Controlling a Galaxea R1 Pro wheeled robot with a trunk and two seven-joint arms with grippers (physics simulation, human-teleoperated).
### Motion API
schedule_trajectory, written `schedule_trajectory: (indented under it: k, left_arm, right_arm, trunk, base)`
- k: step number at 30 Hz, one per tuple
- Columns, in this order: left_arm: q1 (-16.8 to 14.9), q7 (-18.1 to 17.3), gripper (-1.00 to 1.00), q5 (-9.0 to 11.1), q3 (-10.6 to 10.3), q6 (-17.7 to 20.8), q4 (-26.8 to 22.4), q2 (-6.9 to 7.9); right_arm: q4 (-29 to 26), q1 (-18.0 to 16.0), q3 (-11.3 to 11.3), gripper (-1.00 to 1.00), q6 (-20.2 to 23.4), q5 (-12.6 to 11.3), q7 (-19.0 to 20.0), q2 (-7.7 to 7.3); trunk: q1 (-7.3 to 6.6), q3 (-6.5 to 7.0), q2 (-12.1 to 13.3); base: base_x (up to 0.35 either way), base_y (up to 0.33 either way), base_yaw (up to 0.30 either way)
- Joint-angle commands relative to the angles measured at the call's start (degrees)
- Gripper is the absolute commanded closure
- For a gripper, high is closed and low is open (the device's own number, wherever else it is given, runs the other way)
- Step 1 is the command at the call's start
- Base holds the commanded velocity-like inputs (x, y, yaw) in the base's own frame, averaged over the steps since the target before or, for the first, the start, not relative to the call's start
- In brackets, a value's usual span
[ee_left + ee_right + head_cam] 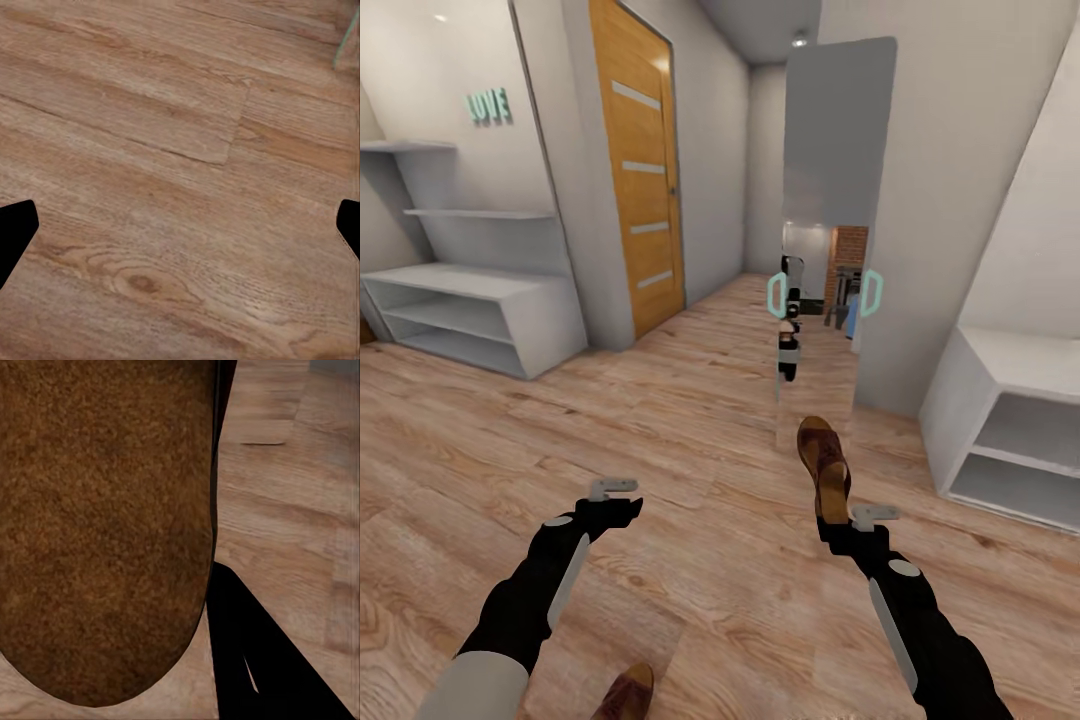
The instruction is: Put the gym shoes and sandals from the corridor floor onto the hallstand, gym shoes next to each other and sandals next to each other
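Head view: the corridor floor (690,420) of light brown wood planks spreads between grey walls, an orange door (640,170) and a tall mirror (825,230). The light grey hallstand (470,305) stands against the wall at far left, its two shoe compartments open, well apart from both arms. The right gripper (840,520) is pinching one sandal (826,465), held off the floor; the shoe stretches forward from the fingers with its tan footbed showing. In the right wrist view that footbed (105,525) lies right against the camera, a dark finger (262,652) beside it. The left gripper (613,492) hangs over bare planks with its fingers spread. The second sandal (626,694) lies on the floor close under the left arm.
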Motion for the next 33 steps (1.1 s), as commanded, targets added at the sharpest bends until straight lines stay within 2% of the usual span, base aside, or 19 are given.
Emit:
schedule_trajectory:
  k: [1,16,26,33]
  left_arm:
    - [0.0,-0.1,-1.0,0.1,0.0,0.3,-0.1,-0.01]
    - [0.0,-0.1,-1.0,0.1,0.1,0.2,-0.1,-0.01]
    - [0.0,-0.1,-1.0,0.1,0.1,0.2,-0.1,-0.01]
    - [0.0,-0.1,-1.0,0.1,0.1,0.2,-0.1,-0.01]
  right_arm:
    - [-0.1,0.0,0.0,1.0,0.4,-0.2,-0.1,0.0]
    - [-0.1,0.0,0.0,1.0,0.4,-0.2,-0.1,0.0]
    - [-0.1,0.0,0.0,1.0,0.4,-0.2,-0.2,0.0]
    - [-0.1,0.0,0.0,1.0,0.4,-0.2,-0.1,0.0]
  trunk:
    - [-0.01,-0.03,0.0]
    - [-0.01,0.05,0.0]
    - [-0.01,0.05,0.0]
    - [-0.01,0.05,0.0]
  base:
    - [0.0,0.0,-0.258]
    - [-0.005,0.0,-0.051]
    - [-0.223,0.081,-0.001]
    - [-0.073,0.036,0.0]
